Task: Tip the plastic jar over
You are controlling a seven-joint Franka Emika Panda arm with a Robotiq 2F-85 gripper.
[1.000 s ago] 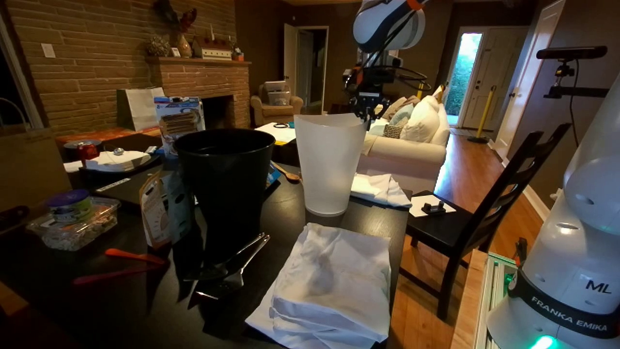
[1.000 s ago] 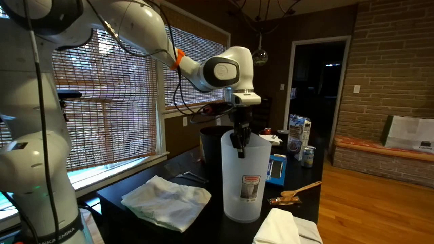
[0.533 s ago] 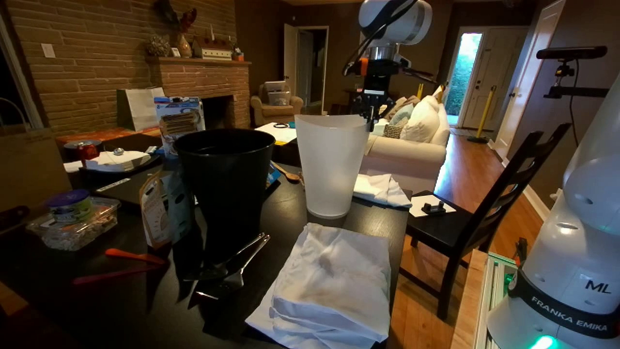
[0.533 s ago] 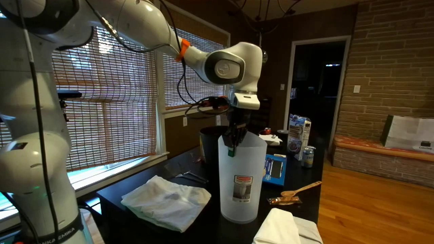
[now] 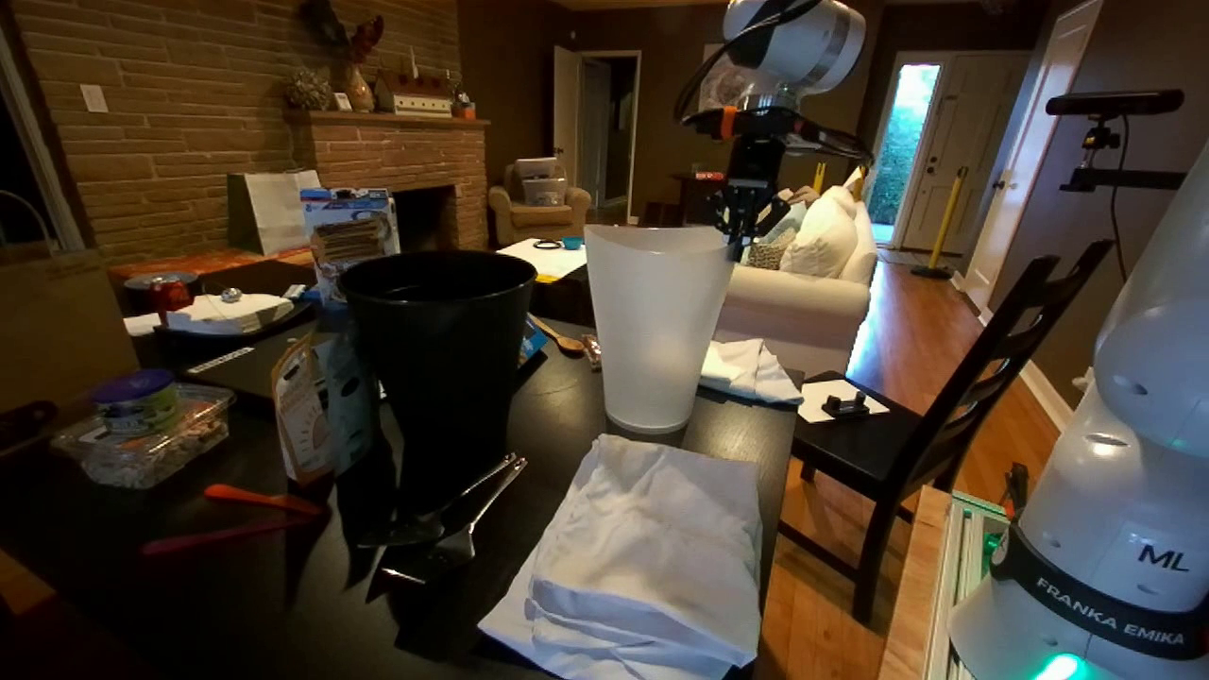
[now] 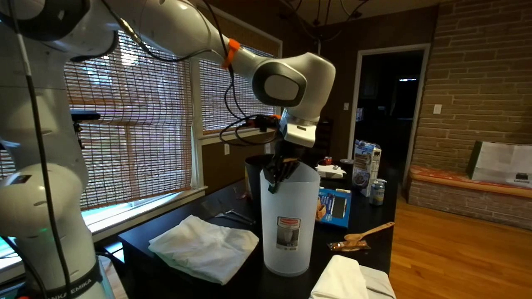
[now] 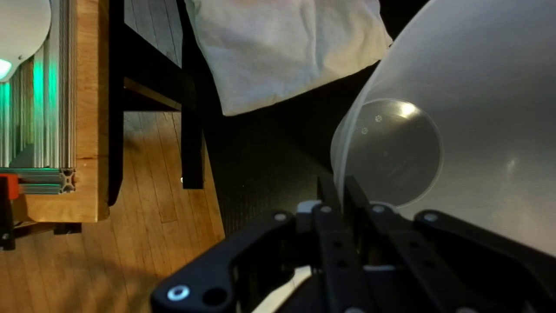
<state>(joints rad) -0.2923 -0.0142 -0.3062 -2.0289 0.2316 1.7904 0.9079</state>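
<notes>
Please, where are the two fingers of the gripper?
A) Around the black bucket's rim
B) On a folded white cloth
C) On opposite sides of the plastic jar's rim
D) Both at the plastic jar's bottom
C: in the wrist view the plastic jar has its rim between the two fingers of the gripper.

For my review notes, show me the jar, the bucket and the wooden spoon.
Jar (image 5: 659,331): in an exterior view, outer wall.
Bucket (image 5: 436,373): in an exterior view, outer wall.
Wooden spoon (image 6: 374,231): in an exterior view, handle.
</notes>
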